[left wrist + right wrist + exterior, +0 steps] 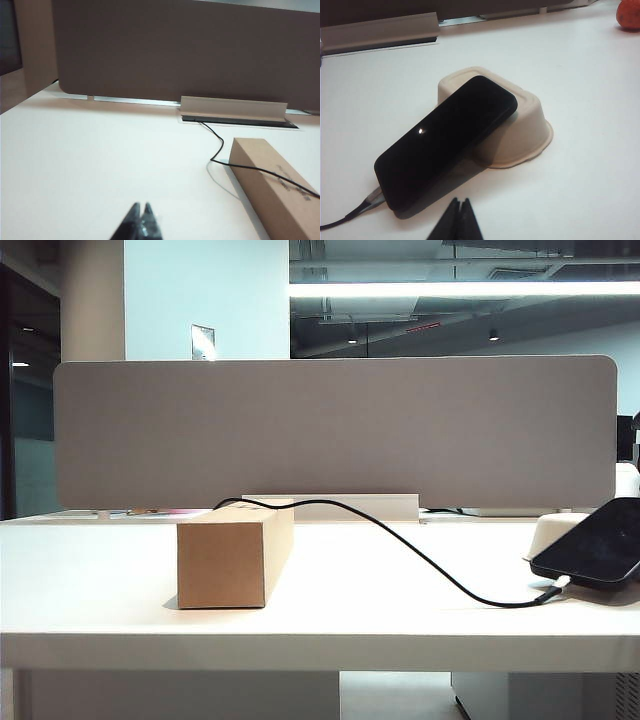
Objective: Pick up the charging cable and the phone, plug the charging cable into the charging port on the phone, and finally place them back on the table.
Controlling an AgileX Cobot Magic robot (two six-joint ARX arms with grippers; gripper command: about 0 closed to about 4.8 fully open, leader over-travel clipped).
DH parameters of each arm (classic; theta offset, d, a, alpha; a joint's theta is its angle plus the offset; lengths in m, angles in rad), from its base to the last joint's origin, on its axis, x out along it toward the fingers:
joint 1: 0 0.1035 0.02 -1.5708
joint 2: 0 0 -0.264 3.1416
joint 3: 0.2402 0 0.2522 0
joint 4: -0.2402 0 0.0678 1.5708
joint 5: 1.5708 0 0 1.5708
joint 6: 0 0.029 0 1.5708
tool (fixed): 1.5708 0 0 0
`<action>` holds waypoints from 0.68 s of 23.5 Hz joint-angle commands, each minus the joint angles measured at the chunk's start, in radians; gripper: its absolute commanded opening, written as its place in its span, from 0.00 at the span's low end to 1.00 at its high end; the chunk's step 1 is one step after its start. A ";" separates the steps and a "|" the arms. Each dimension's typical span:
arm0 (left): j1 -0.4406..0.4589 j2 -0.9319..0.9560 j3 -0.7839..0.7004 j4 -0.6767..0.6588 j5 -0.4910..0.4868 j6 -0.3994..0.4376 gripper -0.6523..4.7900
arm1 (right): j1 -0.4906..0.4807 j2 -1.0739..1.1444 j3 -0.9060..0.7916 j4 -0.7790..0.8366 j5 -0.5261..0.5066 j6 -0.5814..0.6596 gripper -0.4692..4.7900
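both grippers, left [140,212] and right [458,210], hover jaws clenched, empty; phone [445,137] leans on tray [527,127], cable [420,555] plugged in.

This was an open-plan office. A wide white desk [100,580] stood against a grey fabric divider panel [330,430], with a cable slot under a raised flap [233,106] at its back edge. Beyond the panel were a white column [205,295], a long strip light [460,289] and an exposed dark ceiling with pipes, and another desk lay past the divider.
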 commanded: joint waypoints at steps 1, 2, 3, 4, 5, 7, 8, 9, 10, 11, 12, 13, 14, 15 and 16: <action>0.004 0.000 -0.024 0.060 0.006 0.004 0.11 | -0.001 0.000 -0.005 0.010 0.001 0.000 0.09; 0.004 0.000 -0.043 0.095 0.005 0.004 0.11 | -0.001 0.000 -0.005 0.011 0.001 0.000 0.09; 0.004 0.000 -0.043 0.089 0.005 0.005 0.11 | -0.001 0.000 -0.005 0.010 0.002 0.000 0.09; 0.004 0.000 -0.043 0.086 0.005 0.005 0.11 | -0.001 -0.001 -0.005 0.010 0.001 0.000 0.09; 0.004 0.000 -0.043 0.085 0.005 0.005 0.11 | -0.001 -0.001 -0.005 0.011 0.001 0.000 0.09; 0.004 0.000 -0.043 0.087 0.005 0.005 0.11 | -0.001 -0.001 -0.005 0.010 0.001 0.000 0.09; 0.004 0.000 -0.043 0.085 0.005 0.006 0.11 | -0.001 -0.001 -0.005 0.010 0.001 0.000 0.09; 0.004 0.000 -0.043 0.080 0.006 0.009 0.11 | -0.001 -0.001 -0.005 0.010 0.001 0.000 0.09; 0.004 0.000 -0.043 0.072 0.006 0.008 0.11 | -0.001 -0.001 -0.005 0.010 0.001 0.000 0.09; 0.004 0.000 -0.043 0.065 0.006 0.008 0.11 | -0.001 -0.001 -0.005 0.010 0.001 0.000 0.09; 0.004 0.000 -0.043 0.056 0.005 0.004 0.11 | -0.001 -0.001 -0.005 0.010 0.001 0.000 0.09; 0.004 0.000 -0.043 0.050 0.005 0.004 0.11 | -0.001 -0.001 -0.005 0.010 0.001 0.000 0.09; 0.004 0.000 -0.043 0.042 0.005 0.004 0.11 | -0.001 -0.001 -0.005 0.010 0.001 0.000 0.09; 0.004 0.000 -0.043 0.034 0.005 0.004 0.11 | -0.001 -0.001 -0.005 0.010 0.001 0.000 0.09; 0.004 0.000 -0.043 0.029 0.004 0.004 0.11 | -0.001 -0.001 -0.005 0.010 0.001 0.000 0.09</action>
